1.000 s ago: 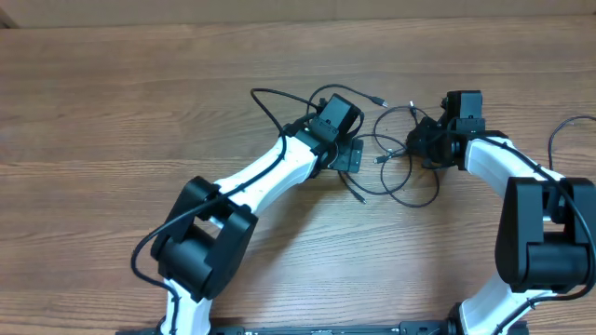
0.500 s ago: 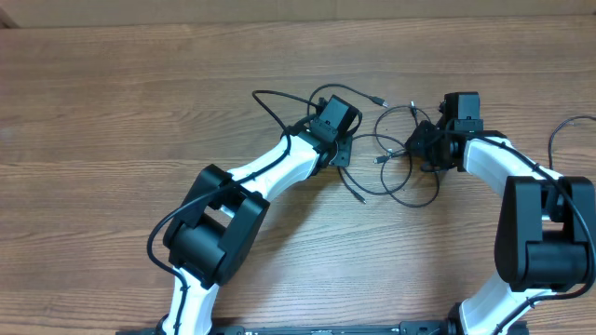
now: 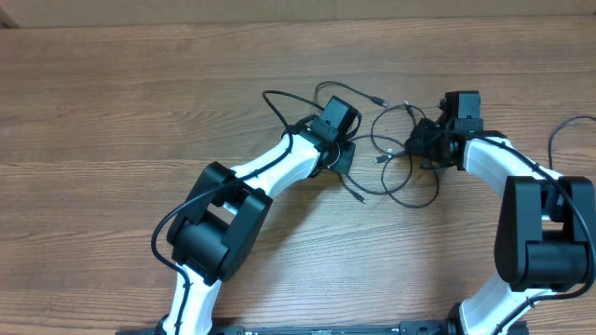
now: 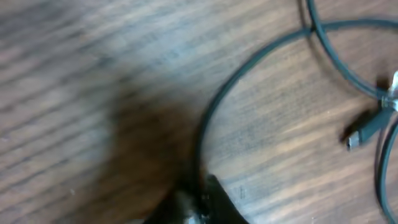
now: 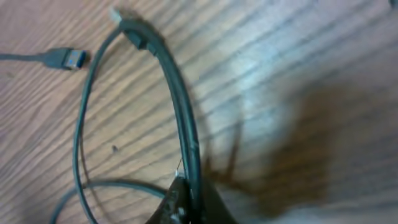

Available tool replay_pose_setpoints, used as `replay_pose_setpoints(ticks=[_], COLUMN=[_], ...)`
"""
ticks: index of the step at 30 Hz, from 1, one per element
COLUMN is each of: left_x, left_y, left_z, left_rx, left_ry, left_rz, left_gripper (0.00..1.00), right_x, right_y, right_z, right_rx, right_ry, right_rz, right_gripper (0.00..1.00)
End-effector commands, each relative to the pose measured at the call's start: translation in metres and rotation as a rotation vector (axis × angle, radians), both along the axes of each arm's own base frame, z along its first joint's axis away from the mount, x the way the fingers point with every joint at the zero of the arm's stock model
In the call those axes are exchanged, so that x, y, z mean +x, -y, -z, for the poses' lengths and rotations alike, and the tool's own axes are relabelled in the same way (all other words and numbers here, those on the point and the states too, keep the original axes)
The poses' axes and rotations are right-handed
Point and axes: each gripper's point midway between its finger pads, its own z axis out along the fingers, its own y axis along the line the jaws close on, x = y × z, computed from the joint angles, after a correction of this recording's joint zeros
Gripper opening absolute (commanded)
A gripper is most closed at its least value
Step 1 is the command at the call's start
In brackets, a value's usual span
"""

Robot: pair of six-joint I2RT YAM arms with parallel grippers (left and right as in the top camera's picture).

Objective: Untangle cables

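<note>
We can read no text, label, brand, number or sign in any of the views. The brown wood-grain table top (image 3: 112, 112) shows only its grain. The white and black plastic robot arms (image 3: 270, 172) have plain shells. The thin black flexible cables (image 5: 178, 93) and their small plug ends (image 5: 65, 58) are too small and blurred to show any mark.
</note>
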Motion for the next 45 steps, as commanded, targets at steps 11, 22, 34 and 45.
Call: replay_pose_setpoints(ticks=[11,22,34,45], left_x=[-0.032,-0.059,-0.069,-0.066], left_y=[-0.103,-0.212,-0.238,-0.224], left_z=[0.051,0.079,0.085,0.086], left_rx=[0.329,0.407,0.389,0.36], left_ry=[-0.226,-0.42,-0.481,-0.468], left_rz=[-0.11,-0.4,-0.47,-0.445], left_gripper=[0.04,0.04,0.04,0.04], right_x=[0.077,0.078,0.071,0.083], right_y=[0.085,0.234,0.292,0.301], right_z=[-0.189,-0.325,-0.353,-0.406], right_rx=[-0.063,-0.208,-0.55,-0.57], right_ry=[0.362,0.702,0.796,1.035], right_rz=[0.125,0.382,0.324,0.398], right_gripper=[0.04,0.04,0.04,0.04])
